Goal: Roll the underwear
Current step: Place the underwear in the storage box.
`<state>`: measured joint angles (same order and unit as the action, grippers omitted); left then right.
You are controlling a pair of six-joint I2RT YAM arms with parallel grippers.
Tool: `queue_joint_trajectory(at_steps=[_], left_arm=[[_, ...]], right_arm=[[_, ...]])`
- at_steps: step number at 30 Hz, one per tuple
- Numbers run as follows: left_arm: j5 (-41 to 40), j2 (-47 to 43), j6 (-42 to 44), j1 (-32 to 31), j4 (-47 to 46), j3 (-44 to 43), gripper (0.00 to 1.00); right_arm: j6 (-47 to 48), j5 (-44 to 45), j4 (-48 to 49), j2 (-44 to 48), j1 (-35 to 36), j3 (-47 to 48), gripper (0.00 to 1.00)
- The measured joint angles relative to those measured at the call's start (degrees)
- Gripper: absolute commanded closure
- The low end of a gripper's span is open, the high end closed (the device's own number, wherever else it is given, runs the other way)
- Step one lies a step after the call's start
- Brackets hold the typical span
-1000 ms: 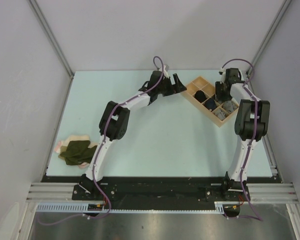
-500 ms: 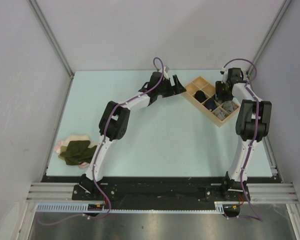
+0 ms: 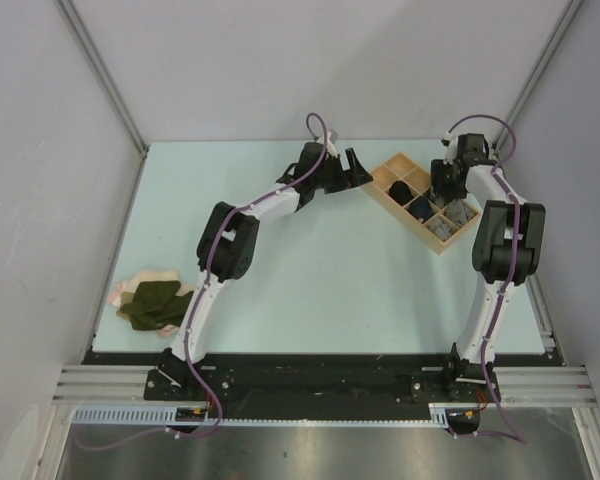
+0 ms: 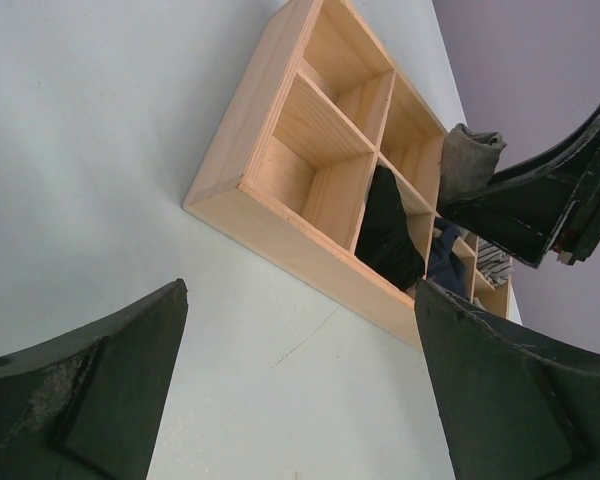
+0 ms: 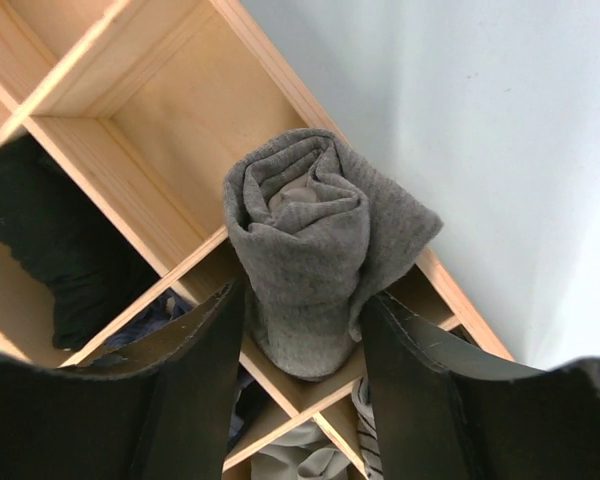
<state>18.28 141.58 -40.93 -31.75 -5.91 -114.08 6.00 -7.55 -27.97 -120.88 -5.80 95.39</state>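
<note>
The table [image 3: 310,290] carries a wooden tray [image 3: 384,178] at far right and an underwear pile [image 3: 152,303] at near left. The left gripper [image 4: 300,390] hangs just left of the tray, jaws wide apart and empty. The right gripper [image 5: 302,330] has its jaws partly apart, close on either side of a grey underwear roll [image 5: 300,230] standing upright over the tray. Whether they press it, I cannot tell.

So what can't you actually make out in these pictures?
1. Right wrist view: the right gripper flanks the roll. Whether it grips, and where the roll's lower end sits, is hidden between its jaws.
2. Top view: the left arm covers part of the pile, so its garments can't be counted.
3. Left wrist view: the tray's far compartments hide behind the right gripper and the roll.
</note>
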Motion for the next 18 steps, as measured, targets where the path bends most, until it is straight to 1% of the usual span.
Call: queue_joint_trajectory(at_steps=[3,5,14,18], left_arm=[[0.0,0.0,0.0,0.0,-0.1,0.2,0.00],[0.0,0.0,0.0,0.0,-0.1,0.4,0.00],[0.1,0.0,0.0,0.0,-0.1,0.5,0.00],[0.1,0.0,0.0,0.0,-0.2,0.8,0.00]], right_arm=[[0.0,0.1,0.3,1.1,0.1,0.0,0.51],[0.0,0.2,0.9,2.0,0.1,0.0,0.52],[-0.5,0.6,2.5,2.8,0.1,0.1,0.48],[-0.5,0.6,2.5,2.5,0.1,0.6,0.50]])
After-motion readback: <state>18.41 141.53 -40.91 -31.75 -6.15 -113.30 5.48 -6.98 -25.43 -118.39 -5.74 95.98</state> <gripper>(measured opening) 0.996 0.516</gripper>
